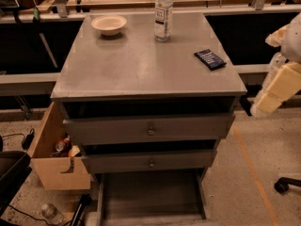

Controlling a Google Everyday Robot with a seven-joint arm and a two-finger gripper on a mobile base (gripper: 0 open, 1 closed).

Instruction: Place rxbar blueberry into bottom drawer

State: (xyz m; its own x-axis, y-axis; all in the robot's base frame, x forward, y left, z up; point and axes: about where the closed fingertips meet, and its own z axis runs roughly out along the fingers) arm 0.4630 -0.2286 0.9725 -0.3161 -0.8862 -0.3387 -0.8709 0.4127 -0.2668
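While the drawer (pixel 150 197) gapes at bottom centre to receive it, the bar (pixel 210 59) lies on the cabinet top (pixel 141 65), gripper (pixel 270 100) at right edge, open or closed unclear.

From my seat, the gripper (pixel 272 98) hangs at the far right, just off the right side of the cabinet (pixel 141 65), and the arm behind it runs out past the right edge. The bottom drawer (pixel 150 197) stands pulled out, but the lower edge cuts off its front and its rear lies hidden under the cabinet. The lettering on the rxbar blueberry (pixel 210 59) is too small for me to read, as is the water bottle (pixel 163 15) label. The cabinet hides part of the wooden box (pixel 54 166), and I cannot make out its contents.
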